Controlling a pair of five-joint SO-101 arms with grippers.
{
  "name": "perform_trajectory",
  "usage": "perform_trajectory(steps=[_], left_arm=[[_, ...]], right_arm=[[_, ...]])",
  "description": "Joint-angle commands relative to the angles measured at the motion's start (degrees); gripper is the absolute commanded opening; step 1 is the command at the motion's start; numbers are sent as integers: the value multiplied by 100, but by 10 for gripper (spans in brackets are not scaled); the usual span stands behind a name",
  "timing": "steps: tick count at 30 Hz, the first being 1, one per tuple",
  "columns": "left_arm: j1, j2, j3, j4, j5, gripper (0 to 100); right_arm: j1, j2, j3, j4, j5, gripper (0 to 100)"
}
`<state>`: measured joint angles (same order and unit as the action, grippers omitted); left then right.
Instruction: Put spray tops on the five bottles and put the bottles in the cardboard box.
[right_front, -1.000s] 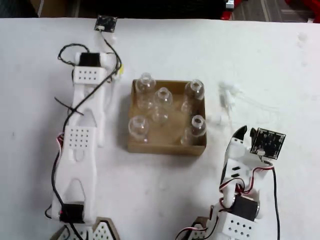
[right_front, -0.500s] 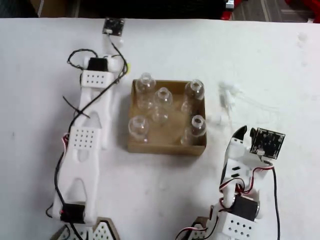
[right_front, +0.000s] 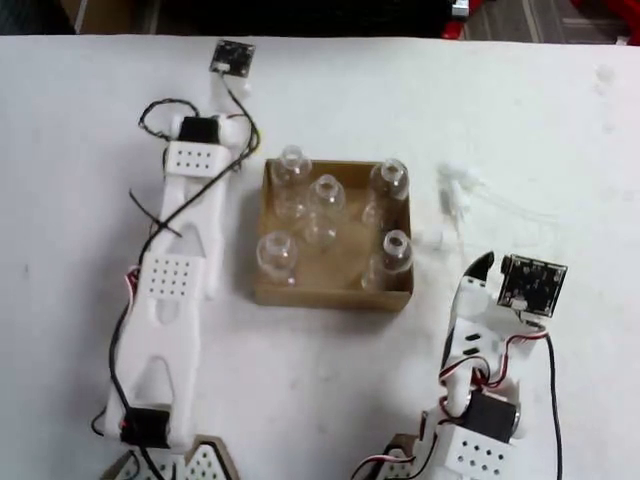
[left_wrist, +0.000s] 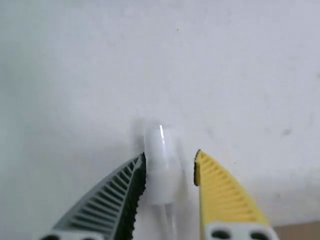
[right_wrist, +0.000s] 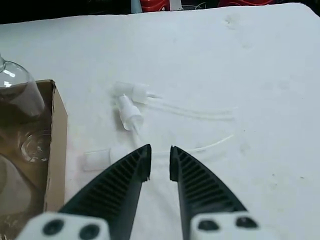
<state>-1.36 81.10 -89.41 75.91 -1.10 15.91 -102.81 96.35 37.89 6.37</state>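
High view first: your five clear round plastic bottles already stand inside the open brown cardboard box, so the boxing half looks done early; every neck is bare though, so I'd say none of the five cappings has happened yet. A loose cluster of white plastic spray tops with thin dip tubes lies on the white table, a little way past the fingertips of the right gripper and clear of the box wall.

Left wrist view: the left gripper is partly open and straddles a single white spray top that lies on the table, right between its tips. The dark ribbed finger looks to be touching the top, while the yellow finger shows a sliver of gap; I'd call that lined up but not clamped.

Right wrist view: the right gripper has its two black fingers only a narrow slit apart, with nothing between them; two of the spray tops sit just ahead of the tips, tubes trailing away. A corner of the box with parts of two bottles stands off to one side of that gripper.

Still to do, as I read it: all five tops; I can't count five of them in these shots.
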Motion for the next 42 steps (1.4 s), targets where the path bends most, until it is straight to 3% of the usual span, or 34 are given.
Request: perform_trajectory(steps=[1, 7, 12, 17, 20, 25, 33, 42], left_arm=[[48, -101, -35, 448, -440, 85], [-4, -207, -211, 1415, -800, 78], [13, -505, -589, 2734, -1046, 80], [-330, -927, 53, 2681, -1196, 116], [-444, -1376, 1020, 2681, -1196, 182], [-347, -2466, 2576, 2637, -1266, 184], [-295, -2818, 2760, 2022, -1275, 184], [-347, -2097, 2690, 1653, -185, 184]], right_arm=[[-66, -40, 44, -92, 97, 51], [-66, -40, 44, -110, 97, 51], [-66, -40, 44, -119, 97, 52], [-66, -40, 44, -119, 97, 52], [-66, -40, 44, -119, 97, 52], [-66, -40, 44, -119, 97, 52], [-66, -40, 53, -110, 97, 52], [-66, -40, 53, -101, 97, 52]])
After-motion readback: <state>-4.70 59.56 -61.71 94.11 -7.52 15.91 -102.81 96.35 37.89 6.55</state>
